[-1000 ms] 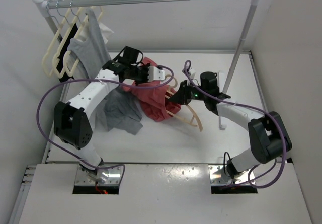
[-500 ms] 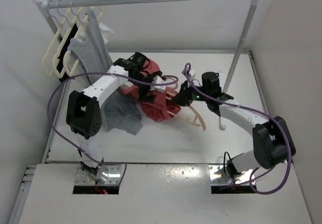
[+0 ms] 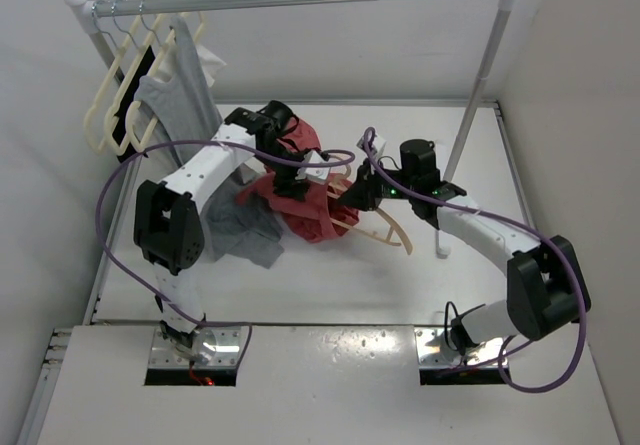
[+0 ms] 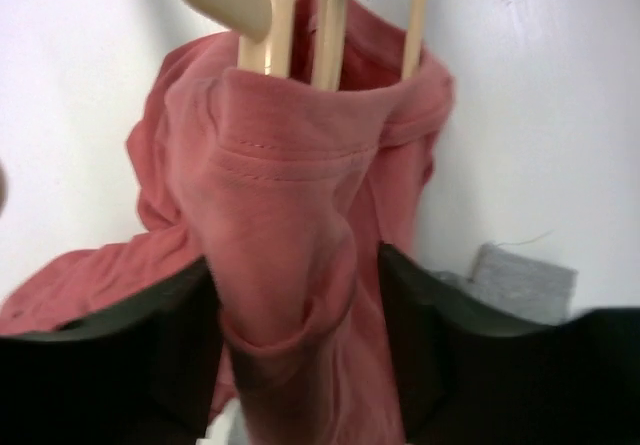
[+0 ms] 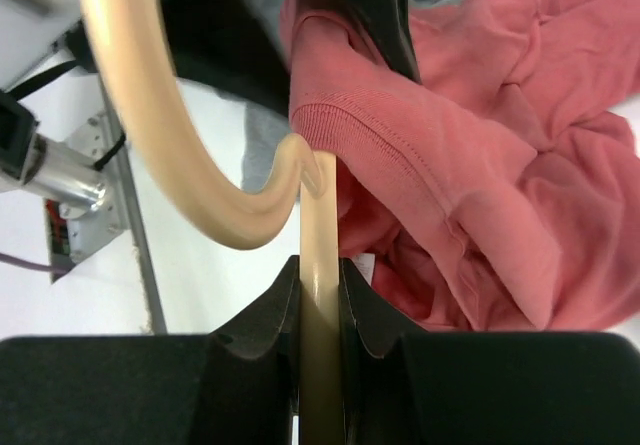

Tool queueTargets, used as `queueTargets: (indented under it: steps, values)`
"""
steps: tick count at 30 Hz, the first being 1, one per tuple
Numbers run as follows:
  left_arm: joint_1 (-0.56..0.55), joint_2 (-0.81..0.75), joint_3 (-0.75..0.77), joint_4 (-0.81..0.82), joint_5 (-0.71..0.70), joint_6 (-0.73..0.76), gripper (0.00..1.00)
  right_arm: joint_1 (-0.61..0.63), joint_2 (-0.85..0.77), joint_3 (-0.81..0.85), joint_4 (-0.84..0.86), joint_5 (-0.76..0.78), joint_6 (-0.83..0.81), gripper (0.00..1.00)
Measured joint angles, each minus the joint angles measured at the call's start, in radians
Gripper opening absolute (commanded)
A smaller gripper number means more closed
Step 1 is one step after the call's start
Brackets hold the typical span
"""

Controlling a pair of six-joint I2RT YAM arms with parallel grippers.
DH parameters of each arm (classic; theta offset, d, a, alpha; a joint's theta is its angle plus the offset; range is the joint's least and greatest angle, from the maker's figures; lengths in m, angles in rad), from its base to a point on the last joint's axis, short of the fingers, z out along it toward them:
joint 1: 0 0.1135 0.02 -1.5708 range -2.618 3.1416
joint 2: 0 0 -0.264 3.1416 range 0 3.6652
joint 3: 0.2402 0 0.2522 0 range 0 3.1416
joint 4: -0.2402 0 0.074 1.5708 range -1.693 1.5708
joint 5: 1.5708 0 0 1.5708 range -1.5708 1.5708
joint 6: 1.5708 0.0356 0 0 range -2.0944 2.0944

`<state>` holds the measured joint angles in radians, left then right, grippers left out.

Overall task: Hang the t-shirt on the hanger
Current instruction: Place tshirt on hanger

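The coral-red t-shirt (image 3: 300, 203) lies bunched in the middle of the table, its collar pulled over one end of the tan hanger (image 3: 385, 227). In the left wrist view the hanger's bars (image 4: 265, 15) enter the collar of the t-shirt (image 4: 280, 185) from above. My left gripper (image 3: 300, 170) (image 4: 298, 335) stands over the heap, with a thick fold of the shirt filling the space between its fingers. My right gripper (image 3: 355, 193) (image 5: 320, 285) is shut on a straight bar of the hanger (image 5: 320, 235), with the t-shirt (image 5: 480, 165) just left of it.
A grey garment (image 3: 240, 227) (image 4: 525, 280) lies left of the shirt. A clothes rack's rail (image 3: 300, 0) spans the back, with cream hangers (image 3: 115, 105) and a grey top (image 3: 180, 95) at its left end. Its right post (image 3: 470, 115) stands close behind the right arm.
My left gripper let go, opened wide and moved a little lower. The right arm shifted the hanger slightly, still holding it.
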<state>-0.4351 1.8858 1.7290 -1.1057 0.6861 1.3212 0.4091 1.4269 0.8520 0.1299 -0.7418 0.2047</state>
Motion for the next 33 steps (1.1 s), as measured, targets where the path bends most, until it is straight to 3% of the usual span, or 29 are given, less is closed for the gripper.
queueTargets:
  steps: [9, 14, 15, 18, 19, 21, 24, 30, 33]
  values:
    - [0.019, -0.001, 0.023, -0.030, 0.037, -0.051, 0.69, -0.021, 0.015, 0.005, -0.050, 0.027, -0.032, 0.00]
    - [0.053, -0.001, 0.028, -0.024, 0.051, -0.079, 0.40, -0.021, 0.015, 0.005, -0.058, 0.029, -0.041, 0.00]
    - [0.059, -0.001, 0.028, -0.019, 0.051, -0.083, 0.28, -0.021, 0.015, 0.005, -0.060, 0.027, -0.043, 0.00]
    - [0.068, -0.001, 0.028, -0.011, 0.058, -0.094, 0.07, -0.019, 0.015, 0.005, -0.066, 0.023, -0.047, 0.00]
    - [0.069, -0.001, 0.028, -0.011, 0.063, -0.094, 0.05, -0.020, 0.015, 0.005, -0.065, 0.025, -0.046, 0.00]
    - [0.068, -0.002, 0.028, -0.003, 0.068, -0.101, 0.09, -0.023, 0.016, 0.005, -0.071, 0.026, -0.040, 0.00]
    - [0.068, -0.002, 0.028, 0.010, 0.070, -0.124, 0.47, -0.023, 0.016, 0.005, -0.071, 0.028, -0.041, 0.00]
    - [0.069, -0.003, 0.028, 0.023, 0.076, -0.165, 0.50, -0.022, 0.024, 0.005, -0.081, 0.034, -0.050, 0.00]
    - [0.069, -0.003, 0.028, 0.023, 0.088, -0.178, 0.38, -0.021, 0.029, 0.005, -0.087, 0.035, -0.052, 0.00]
